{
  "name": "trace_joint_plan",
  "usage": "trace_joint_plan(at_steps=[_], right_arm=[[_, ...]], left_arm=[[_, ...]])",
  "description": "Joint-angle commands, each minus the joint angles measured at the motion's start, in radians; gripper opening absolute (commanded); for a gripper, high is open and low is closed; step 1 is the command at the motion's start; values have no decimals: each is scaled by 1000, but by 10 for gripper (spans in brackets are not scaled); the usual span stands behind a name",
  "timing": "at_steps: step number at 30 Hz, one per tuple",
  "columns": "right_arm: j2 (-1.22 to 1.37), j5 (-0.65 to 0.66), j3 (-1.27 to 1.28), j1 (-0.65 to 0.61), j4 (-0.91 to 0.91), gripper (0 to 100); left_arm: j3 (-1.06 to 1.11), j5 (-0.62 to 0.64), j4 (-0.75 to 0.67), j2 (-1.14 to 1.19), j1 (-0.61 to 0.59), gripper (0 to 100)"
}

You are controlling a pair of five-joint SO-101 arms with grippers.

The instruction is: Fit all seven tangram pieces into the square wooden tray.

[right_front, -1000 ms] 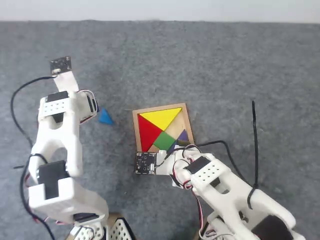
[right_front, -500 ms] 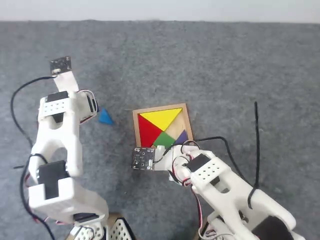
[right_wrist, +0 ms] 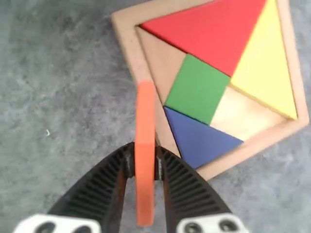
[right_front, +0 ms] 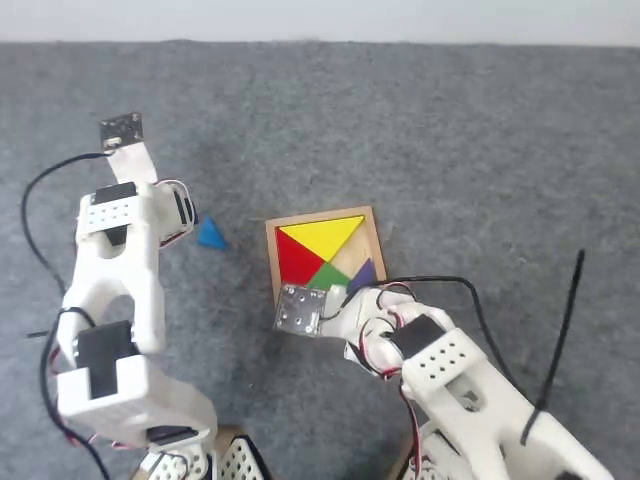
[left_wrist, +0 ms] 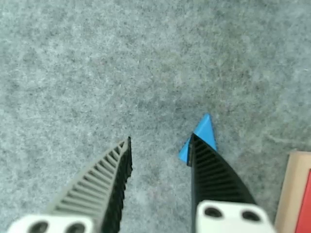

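— So what has shifted in the last second?

— The right arm has risen slightly. The right gripper (right_wrist: 144,148) now hangs at the corner of the tray (right_wrist: 127,46) nearest the arms. Its jaws are narrow, pinching an orange piece (right_wrist: 145,121) that stands on edge.

— Is that piece in yet?

— No. It sits over the rim, beside a bare gap (right_wrist: 163,73) bordered by the red piece (right_wrist: 209,29), the green square (right_wrist: 197,87) and the dark blue piece (right_wrist: 199,138). The arm has just picked it up, and the piece would have to be laid flat to fit.

— And the other arm?

— It has not moved. The left gripper (left_wrist: 160,140) is partly open over the grey mat (left_wrist: 97,58), with one finger just beside a blue triangle (left_wrist: 204,130). That triangle lies on the mat, off to the side of the tray and not touching it. So at least two pieces seem left to seat.
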Motion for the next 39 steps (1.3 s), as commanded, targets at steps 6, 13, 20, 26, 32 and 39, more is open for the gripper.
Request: trace_joint_plan(at_steps=[6,13,20,26,32,39], right_arm=[[36,-459,-285,148,38,6],[390,-663,-559,277,65,6],[783,-786,-930,303,280,6],[964,-827,-1108,308,378,6],[986,-825,-1126,303,384,6],[987,-821,-1126,277,400,7]], left_arm=[[-51,5,6,-11,-6,185],[-51,6,6,-11,-6,185],[-50,6,5,-11,-6,185],[-50,6,6,-11,-6,185],[-50,6,6,-11,-6,185],[-50,6,6,-11,-6,185]])
